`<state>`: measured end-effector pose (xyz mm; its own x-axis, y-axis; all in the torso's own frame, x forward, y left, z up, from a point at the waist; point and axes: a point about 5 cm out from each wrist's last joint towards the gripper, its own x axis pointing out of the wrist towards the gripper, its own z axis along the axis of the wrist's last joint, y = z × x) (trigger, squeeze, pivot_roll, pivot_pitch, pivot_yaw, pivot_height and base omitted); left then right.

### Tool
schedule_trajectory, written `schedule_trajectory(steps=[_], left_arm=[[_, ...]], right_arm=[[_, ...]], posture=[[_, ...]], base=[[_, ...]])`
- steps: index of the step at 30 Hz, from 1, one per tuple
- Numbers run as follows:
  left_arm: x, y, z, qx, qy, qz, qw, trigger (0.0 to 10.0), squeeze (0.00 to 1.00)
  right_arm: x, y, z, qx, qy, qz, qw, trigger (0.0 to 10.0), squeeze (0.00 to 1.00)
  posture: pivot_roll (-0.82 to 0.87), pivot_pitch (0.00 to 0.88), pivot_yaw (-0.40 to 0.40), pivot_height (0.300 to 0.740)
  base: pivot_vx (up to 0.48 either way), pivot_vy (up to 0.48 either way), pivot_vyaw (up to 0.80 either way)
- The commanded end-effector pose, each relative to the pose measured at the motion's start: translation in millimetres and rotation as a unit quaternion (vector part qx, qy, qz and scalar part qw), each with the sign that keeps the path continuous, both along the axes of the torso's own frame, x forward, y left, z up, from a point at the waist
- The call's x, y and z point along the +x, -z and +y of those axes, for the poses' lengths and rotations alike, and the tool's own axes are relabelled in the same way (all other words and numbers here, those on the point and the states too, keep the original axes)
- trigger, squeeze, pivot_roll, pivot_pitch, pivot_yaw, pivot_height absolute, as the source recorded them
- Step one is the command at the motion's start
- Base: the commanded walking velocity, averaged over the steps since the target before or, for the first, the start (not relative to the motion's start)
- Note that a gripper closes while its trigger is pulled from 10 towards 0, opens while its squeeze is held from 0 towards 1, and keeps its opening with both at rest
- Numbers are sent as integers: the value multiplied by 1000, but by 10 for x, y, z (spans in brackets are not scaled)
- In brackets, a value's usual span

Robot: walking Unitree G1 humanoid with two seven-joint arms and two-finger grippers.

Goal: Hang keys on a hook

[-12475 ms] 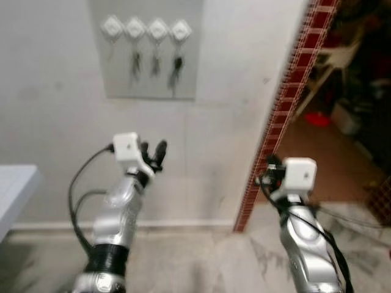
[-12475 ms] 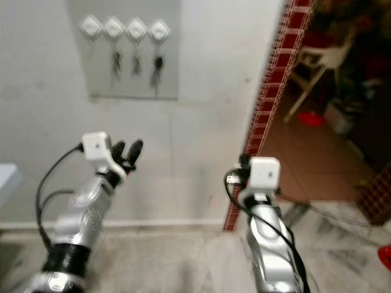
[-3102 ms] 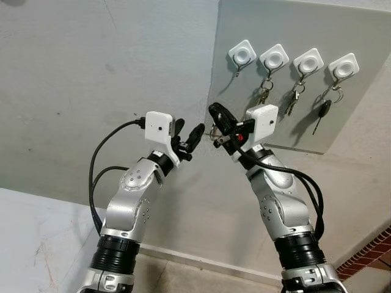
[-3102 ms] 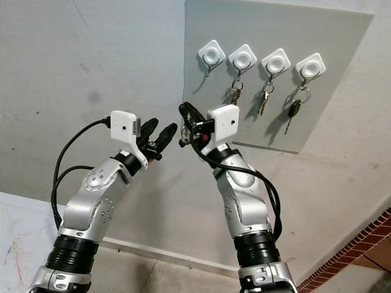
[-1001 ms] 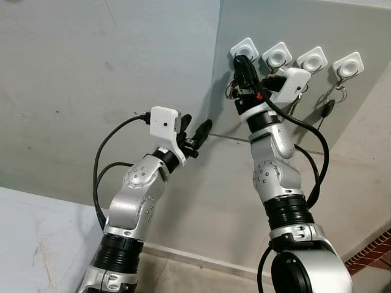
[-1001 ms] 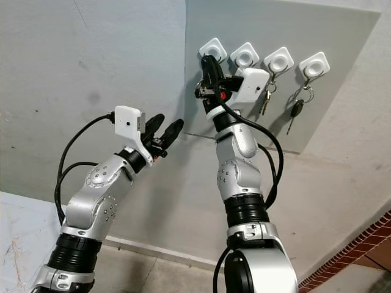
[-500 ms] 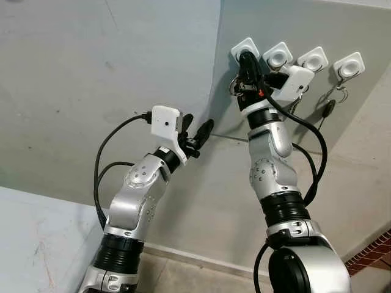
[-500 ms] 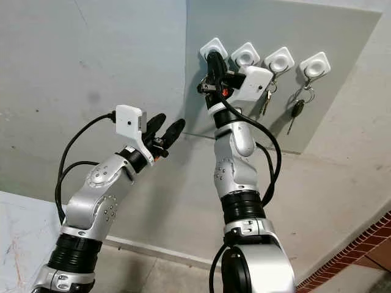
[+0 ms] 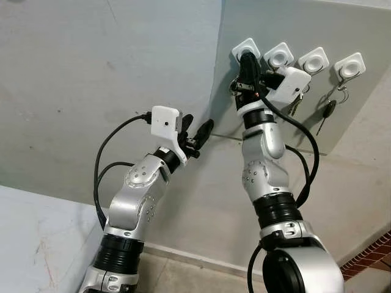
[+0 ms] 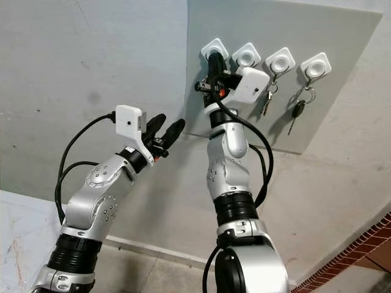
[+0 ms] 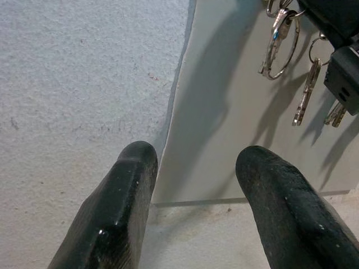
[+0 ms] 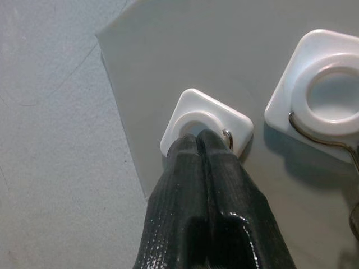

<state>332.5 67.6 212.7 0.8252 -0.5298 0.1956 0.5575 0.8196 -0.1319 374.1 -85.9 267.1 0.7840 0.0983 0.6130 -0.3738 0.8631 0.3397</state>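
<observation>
On the left, the left end effector [image 9: 197,137] hangs in the air before the bare wall, its two black fingers spread wide and holding nothing, aimed toward the lower left corner of the grey panel [image 9: 360,116] but well apart from the hooks. Further right, the right arm reaches straight up and the right end effector [image 12: 203,144] has its fingers pressed narrow together, tips touching the leftmost hook [image 12: 206,120], a white square pad with a small metal hook at its edge. The keys [image 11: 276,47] dangle on their ring just below those fingertips, on the side toward the left arm; from the pinch they appear to be held by that end effector, though the contact itself is hidden. What the next move likely turns on is that the ring lies directly under the metal hook, its long axis hanging vertically along the panel, so it must rise and slip over the tip. The three hooks to the right already carry keys. No brand, label or writing can be read anywhere.
</observation>
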Motion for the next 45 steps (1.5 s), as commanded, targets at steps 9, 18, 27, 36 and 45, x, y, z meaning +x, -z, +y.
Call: schedule_trajectory(steps=[9,18,27,36,45], left_arm=[[-14,-39,12,-7,-2,-2,1000,10000,0],[-8,-43,17,-10,-5,-2,1000,10000,0],[-10,-46,16,-12,-6,-3,1000,10000,0],[-15,-54,18,-14,-7,-4,1000,10000,0],[-24,-58,16,-17,-7,-4,1000,10000,0]], right_arm=[[-47,168,-32,21,-5,15,1000,10000,0],[-38,163,-118,87,-8,20,996,10000,0],[-79,138,-93,99,-29,-5,995,10000,0],[-165,95,35,92,-105,-45,989,10000,0],[-153,154,35,80,-127,-47,988,10000,0]], posture=[[-21,13,-28,740],[-18,12,-30,740],[-17,11,-32,740],[-15,11,-33,740],[-13,11,-30,740]], base=[[0,0,0],[0,0,0],[0,0,0],[0,0,0],[0,0,0]])
